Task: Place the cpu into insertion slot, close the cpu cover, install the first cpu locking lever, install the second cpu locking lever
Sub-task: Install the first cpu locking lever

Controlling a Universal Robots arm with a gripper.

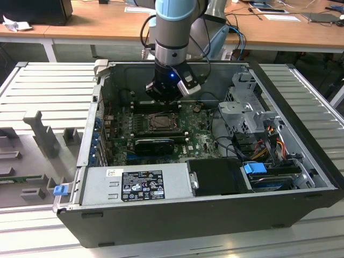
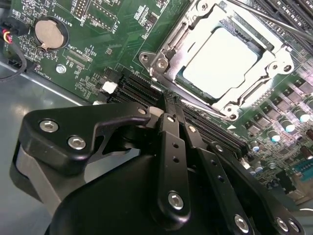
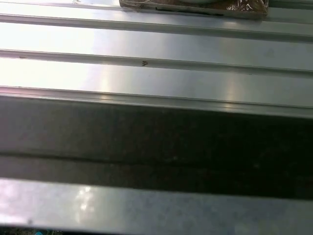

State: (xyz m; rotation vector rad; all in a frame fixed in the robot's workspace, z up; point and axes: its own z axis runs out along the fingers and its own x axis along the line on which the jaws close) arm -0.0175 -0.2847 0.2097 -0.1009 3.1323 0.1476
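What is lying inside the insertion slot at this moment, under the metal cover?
The cpu sits in the insertion slot; its silver top shows through the window of the cpu cover, which lies closed over it. The chip's edges and the contacts beneath are covered.

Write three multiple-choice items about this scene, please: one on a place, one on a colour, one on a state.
1. Where is the cpu?
A. on the bench outside the case
B. in the slot
C. on the power supply

2. What colour is the board around the slot?
A. red
B. white
C. green

3. How is the cover?
A. lying flat around the cpu
B. standing upright
C. lying outside the case

Answers:
1 B: the silver cpu sits inside the slot.
2 C: the board is green.
3 A: the cover frames the cpu, with the chip showing through its window.
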